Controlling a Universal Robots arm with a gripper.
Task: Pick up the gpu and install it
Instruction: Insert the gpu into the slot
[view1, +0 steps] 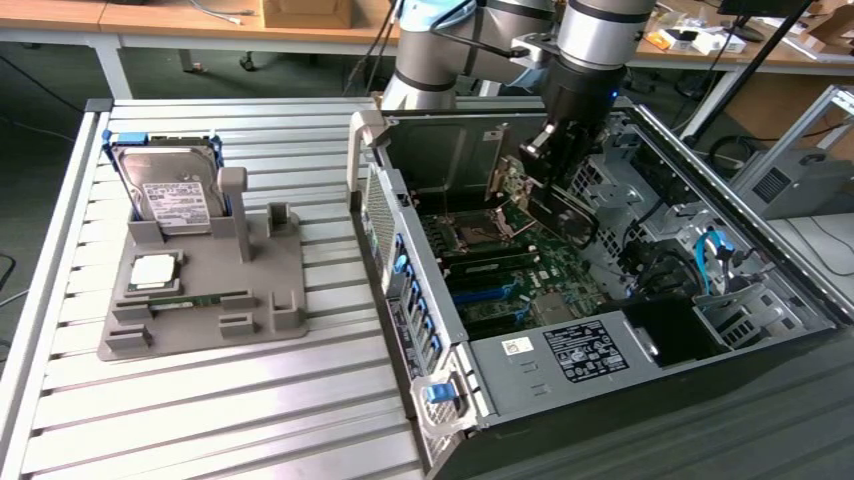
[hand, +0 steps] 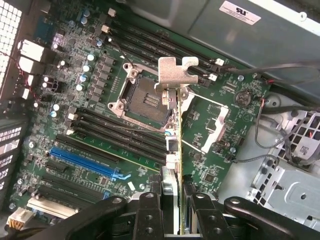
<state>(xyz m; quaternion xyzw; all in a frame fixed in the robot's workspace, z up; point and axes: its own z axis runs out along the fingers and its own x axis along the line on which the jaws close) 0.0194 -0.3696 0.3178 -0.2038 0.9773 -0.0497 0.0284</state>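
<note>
Inside the open computer case (view1: 384, 215), at about 1 o'clock of the motherboard (view1: 514, 275) in the exterior view, the gpu (view1: 563, 215) is held by the gripper (view1: 539, 162). The card is carried on edge, tilted, above the board, and is not seated in any slot. The jaws are clamped on the card. In the wrist view the black fingers (hand: 150, 215) are seen pressed on either face of the thin board. There the gpu (hand: 174, 160) is seen edge-on, running from the gripper (hand: 175, 207) out to its silver end bracket (hand: 175, 75). The bracket is seen over the open CPU socket (hand: 142, 100); contact cannot be told. A blue expansion slot (hand: 85, 162) and black memory slots (hand: 115, 135) are seen beside the card's line. The arm (view1: 594, 40) is seen above the case at 12 o'clock.

At 9 o'clock of the case in the exterior view, well apart, a grey fixture (view1: 200, 325) is set on the slatted table (view1: 200, 420). A silver hard drive (view1: 171, 195) with a white label is stood at the fixture's 12 o'clock end. A CPU (view1: 154, 270) is laid at 6 o'clock of the drive. A green memory stick (view1: 187, 298) is laid at 6 o'clock of the CPU.
</note>
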